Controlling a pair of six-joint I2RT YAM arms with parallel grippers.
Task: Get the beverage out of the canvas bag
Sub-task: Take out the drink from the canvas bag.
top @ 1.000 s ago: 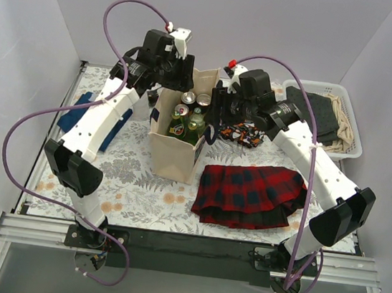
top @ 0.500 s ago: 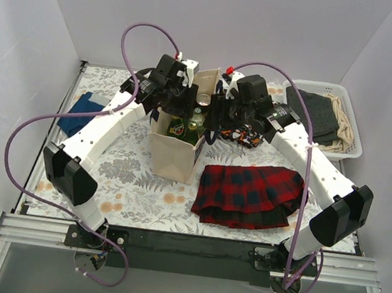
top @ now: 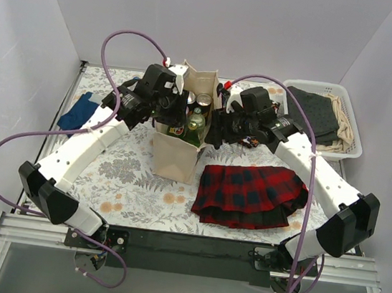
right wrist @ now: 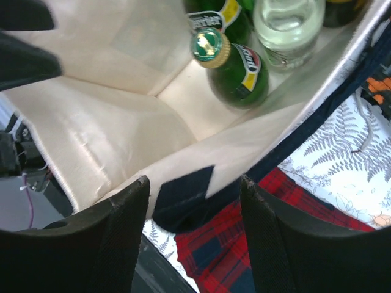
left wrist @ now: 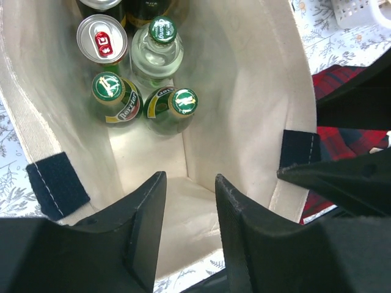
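Over the left rim of the canvas bag [left wrist: 244, 91], the left end effector [left wrist: 189, 183] is arriving from farther back, fingers [left wrist: 146, 213] narrowing on nothing: no beverage is held yet. Green bottles [left wrist: 174, 105], a clear bottle [left wrist: 157, 54] and a can [left wrist: 102, 38] are standing inside. Rightward, the right end effector [right wrist: 192, 183] is hovering wide apart.

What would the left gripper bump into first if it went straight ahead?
Likely the bare inside floor of the canvas bag, just short of the nearest green bottle, though depth is unclear.
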